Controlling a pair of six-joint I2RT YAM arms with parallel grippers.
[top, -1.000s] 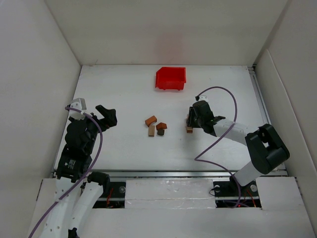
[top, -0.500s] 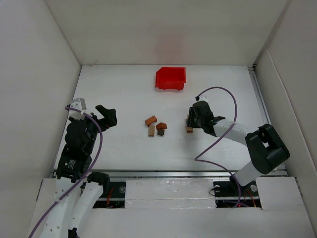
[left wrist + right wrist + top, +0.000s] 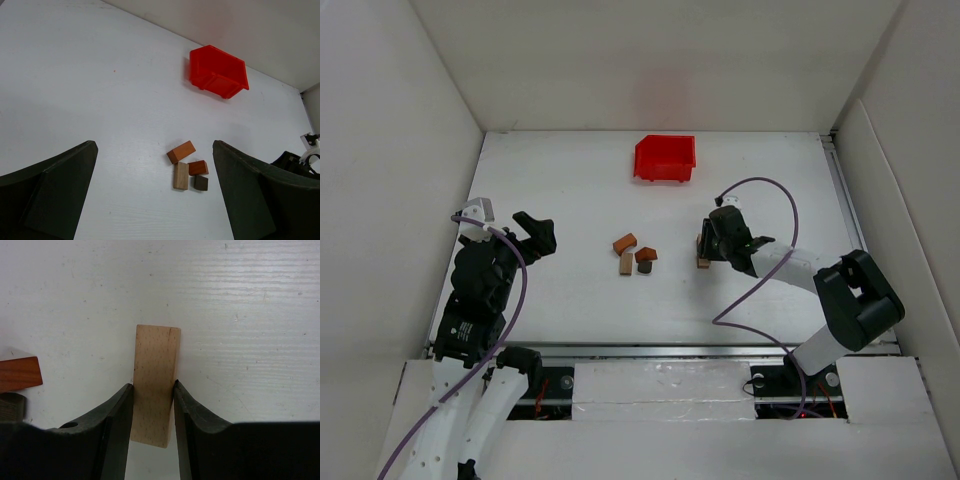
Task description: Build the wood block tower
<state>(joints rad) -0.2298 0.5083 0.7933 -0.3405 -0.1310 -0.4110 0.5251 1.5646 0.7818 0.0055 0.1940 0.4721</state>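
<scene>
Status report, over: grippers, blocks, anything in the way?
Left gripper open, empty. Right gripper shut on light tan block. Other blocks clustered mid-table, unstacked. Red bin at back, out of the way.

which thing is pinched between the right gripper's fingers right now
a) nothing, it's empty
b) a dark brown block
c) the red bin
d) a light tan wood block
d: in the right wrist view, the right gripper has a finger pressed against each long side of the light tan block.
</scene>
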